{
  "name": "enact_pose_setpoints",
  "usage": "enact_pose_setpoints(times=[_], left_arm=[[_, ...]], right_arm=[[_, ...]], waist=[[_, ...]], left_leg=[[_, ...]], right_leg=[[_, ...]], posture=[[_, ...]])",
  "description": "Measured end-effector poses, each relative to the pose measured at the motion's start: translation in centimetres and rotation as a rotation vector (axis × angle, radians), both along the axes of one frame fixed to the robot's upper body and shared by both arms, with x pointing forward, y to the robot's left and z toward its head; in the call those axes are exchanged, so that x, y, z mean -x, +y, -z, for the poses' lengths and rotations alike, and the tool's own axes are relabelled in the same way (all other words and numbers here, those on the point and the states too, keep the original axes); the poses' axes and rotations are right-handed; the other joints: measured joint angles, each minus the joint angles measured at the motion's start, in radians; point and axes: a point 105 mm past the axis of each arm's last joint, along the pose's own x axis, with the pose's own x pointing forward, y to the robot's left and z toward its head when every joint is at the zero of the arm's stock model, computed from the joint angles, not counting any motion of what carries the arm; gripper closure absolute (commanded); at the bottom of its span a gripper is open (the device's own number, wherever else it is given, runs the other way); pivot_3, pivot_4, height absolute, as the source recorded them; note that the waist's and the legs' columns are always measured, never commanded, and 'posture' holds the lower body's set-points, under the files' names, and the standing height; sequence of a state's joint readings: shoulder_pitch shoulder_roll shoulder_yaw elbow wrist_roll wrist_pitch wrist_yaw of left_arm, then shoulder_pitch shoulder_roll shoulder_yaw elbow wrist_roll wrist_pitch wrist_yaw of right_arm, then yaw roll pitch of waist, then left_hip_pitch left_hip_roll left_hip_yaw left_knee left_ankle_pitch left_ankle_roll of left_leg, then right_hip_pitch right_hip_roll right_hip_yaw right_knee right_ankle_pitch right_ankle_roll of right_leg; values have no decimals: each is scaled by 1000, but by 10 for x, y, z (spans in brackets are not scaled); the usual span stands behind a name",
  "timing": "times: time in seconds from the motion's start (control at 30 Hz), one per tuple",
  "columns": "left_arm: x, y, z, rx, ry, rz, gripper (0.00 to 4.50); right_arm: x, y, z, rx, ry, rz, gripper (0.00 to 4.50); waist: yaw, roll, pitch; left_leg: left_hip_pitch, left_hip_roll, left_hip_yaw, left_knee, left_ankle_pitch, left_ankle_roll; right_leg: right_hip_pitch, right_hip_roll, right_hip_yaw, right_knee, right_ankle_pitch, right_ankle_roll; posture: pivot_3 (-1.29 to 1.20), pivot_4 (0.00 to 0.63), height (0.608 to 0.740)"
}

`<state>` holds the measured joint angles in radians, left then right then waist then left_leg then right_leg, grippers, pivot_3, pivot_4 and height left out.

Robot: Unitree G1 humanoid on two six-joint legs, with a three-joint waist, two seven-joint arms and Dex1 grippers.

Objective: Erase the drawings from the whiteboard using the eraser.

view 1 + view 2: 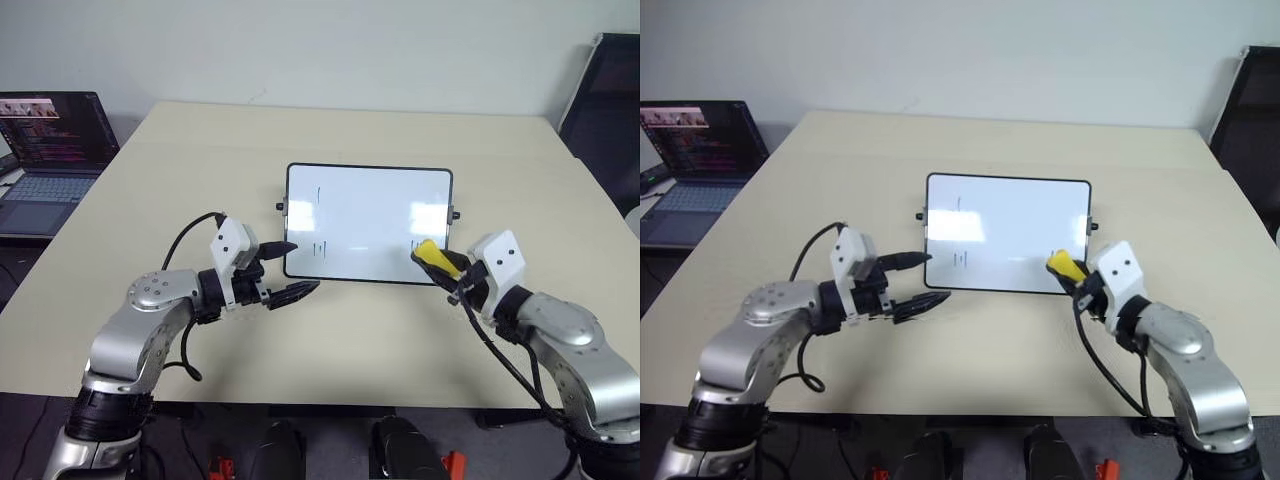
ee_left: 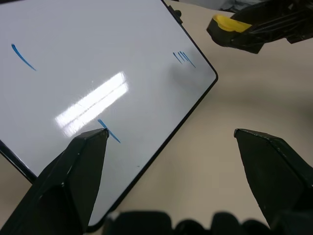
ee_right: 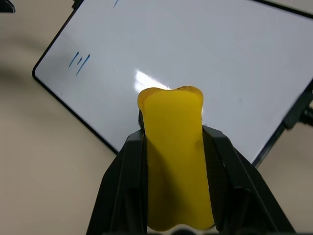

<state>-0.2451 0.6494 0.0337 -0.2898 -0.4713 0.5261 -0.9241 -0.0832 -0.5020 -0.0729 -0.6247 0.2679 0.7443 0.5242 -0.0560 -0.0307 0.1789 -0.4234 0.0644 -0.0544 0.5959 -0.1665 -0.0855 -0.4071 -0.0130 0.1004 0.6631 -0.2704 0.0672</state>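
Yellow eraser [image 3: 176, 161] pinched in the right gripper [image 1: 452, 268], poised above the whiteboard's [image 1: 370, 215] near right corner; left gripper [image 1: 284, 270] gapes empty; blue drawings [image 1: 320, 248] remain; next, press down and wipe.

The scene is evenly and brightly lit from overhead, and soft shadows are cast on the beige table [image 1: 380, 330]. Bright glare patches are reflected on the glossy whiteboard [image 1: 368, 222], repeated as a white streak in the left wrist view. The yellow eraser [image 3: 177, 161] is rendered slightly soft up close.
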Motion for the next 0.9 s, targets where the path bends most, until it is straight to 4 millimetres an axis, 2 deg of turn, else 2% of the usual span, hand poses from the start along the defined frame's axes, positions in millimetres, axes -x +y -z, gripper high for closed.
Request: enact_pose_setpoints(times=[0.23, 0.4, 0.73, 0.9], left_arm=[[7, -6, -1, -13, -6, 24, 0], [13, -9, 2, -38, 11, 82, 0], [14, -7, 12, -44, 33, 137, 0], [13, -12, 15, -58, 25, 164, 0]], right_arm=[[22, 7, 24, -41, 89, -17, 3325], [26, 12, 33, -26, 114, -22, 3325], [21, 9, 29, 31, 75, 0, 3325], [16, 18, 24, 146, 3, -47, 3325]], waist=[[0, 0, 0], [-1, 0, 0], [0, 0, 0], [0, -1, 0]], left_leg=[[0, 0, 1, 0, 0, 0], [1, 0, 1, 0, 0, 0], [0, 0, 1, 0, 0, 0], [0, 0, 1, 0, 0, 0]], right_leg=[[0, 0, 0, -1, 0, 0], [0, 0, 0, -1, 0, -1], [0, 0, 0, -1, 0, -1], [0, 0, 0, -1, 0, -1]], posture=[[0, 150, 740], [0, 150, 740], [0, 150, 740], [0, 150, 740]])
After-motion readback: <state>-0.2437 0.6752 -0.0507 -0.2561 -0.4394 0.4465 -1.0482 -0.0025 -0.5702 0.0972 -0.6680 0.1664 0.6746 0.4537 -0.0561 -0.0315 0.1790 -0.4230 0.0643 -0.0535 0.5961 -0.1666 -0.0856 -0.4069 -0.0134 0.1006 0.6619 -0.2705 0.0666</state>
